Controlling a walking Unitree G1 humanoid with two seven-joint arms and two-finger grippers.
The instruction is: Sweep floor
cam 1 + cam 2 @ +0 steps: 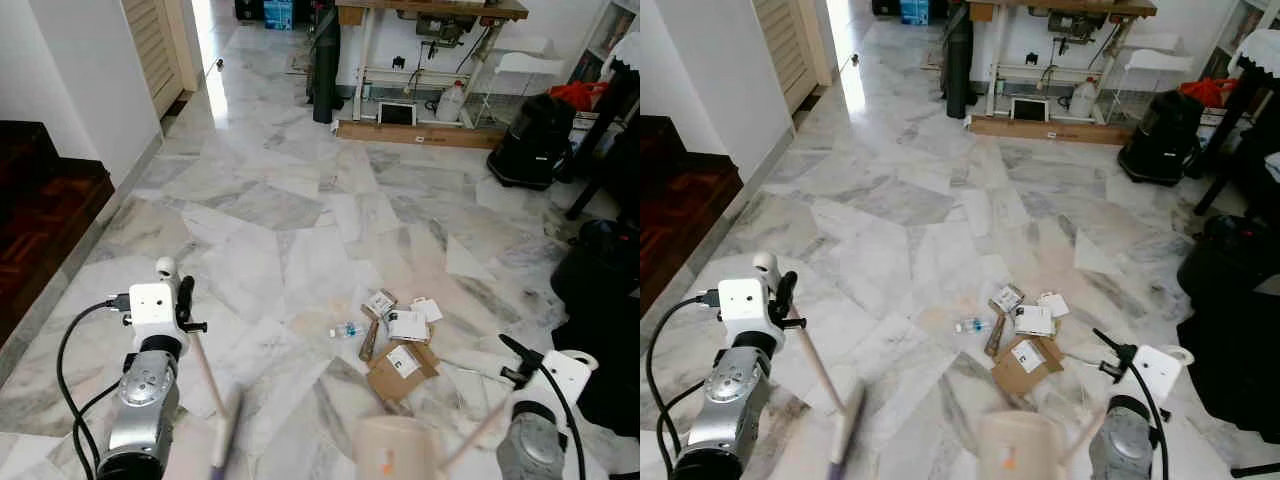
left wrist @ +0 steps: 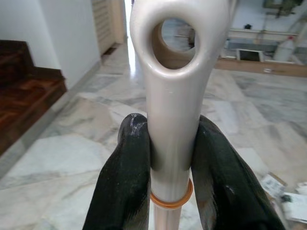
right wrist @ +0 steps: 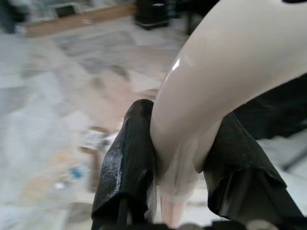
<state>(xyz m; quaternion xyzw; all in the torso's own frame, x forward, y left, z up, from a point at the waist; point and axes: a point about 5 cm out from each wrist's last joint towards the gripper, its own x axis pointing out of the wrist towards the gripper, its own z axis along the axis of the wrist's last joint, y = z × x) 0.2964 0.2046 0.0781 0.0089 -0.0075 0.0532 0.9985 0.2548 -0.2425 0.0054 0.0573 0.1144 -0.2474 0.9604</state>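
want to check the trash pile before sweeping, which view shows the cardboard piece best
The left eye view: the cardboard piece lies whole and sharp among the papers. The right eye view shows it too, slightly smaller. The right wrist view gives only a blur; the left wrist view catches only the pile's edge.

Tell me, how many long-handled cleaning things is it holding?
2: a broom handle clamped in the left tool, and a cream dustpan handle clamped in the right tool.

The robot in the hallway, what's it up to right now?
It is set up to sweep. The left tool is clamped on the top end of a broom handle, and the right tool grips the cream handle of a dustpan. A small litter pile of cardboard, paper scraps and a little bottle lies on the marble floor ahead, not yet gathered.
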